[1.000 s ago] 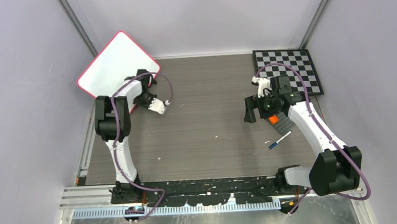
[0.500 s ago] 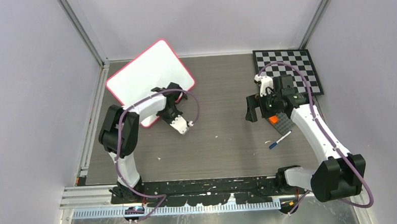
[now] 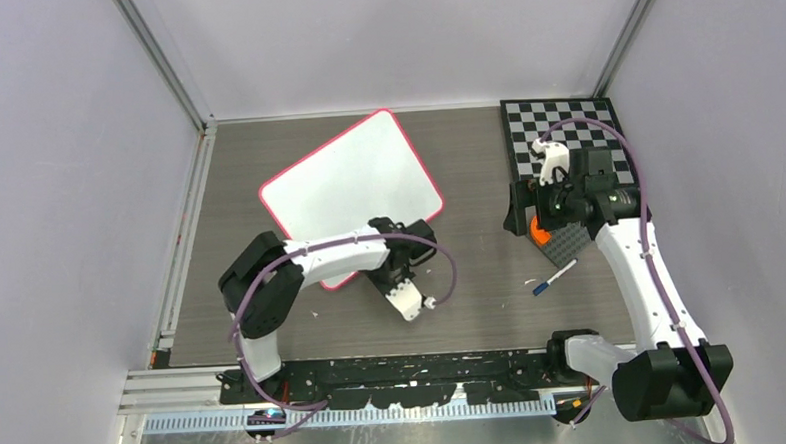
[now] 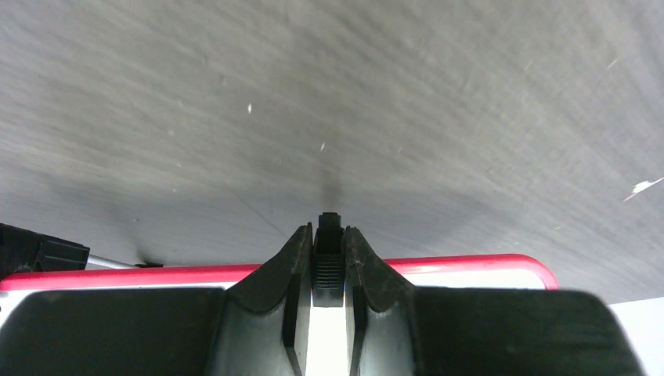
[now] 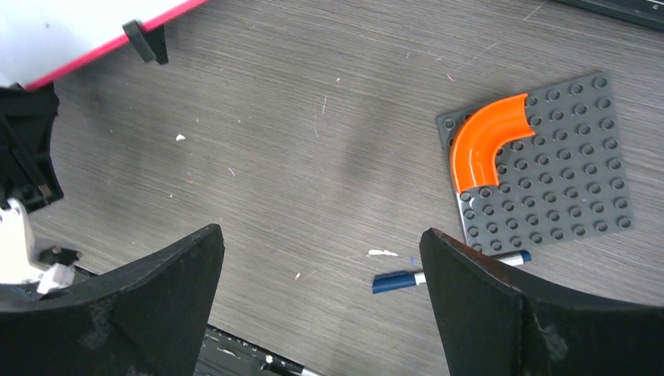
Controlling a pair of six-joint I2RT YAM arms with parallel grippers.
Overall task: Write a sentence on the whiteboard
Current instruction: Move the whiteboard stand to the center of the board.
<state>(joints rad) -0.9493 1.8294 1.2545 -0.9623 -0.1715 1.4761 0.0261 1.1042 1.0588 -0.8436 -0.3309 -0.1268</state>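
Tight pinch: the left claw point(image 4: 327, 236) grips the black clip point(image 4: 330, 222) on the whiteboard point(image 3: 352, 179); the right claw point(image 5: 319, 240) gapes wide, holding nothing.

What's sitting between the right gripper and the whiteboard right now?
Nothing visible. Only bare wood tabletop lies between the open right gripper and the whiteboard. The blue marker and gray studded plate lie on the gripper's other side, away from the board.

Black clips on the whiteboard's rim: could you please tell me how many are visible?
2. One clip is pinched in the left claw; the other clip sits free on the whiteboard rim. Others may be hidden.
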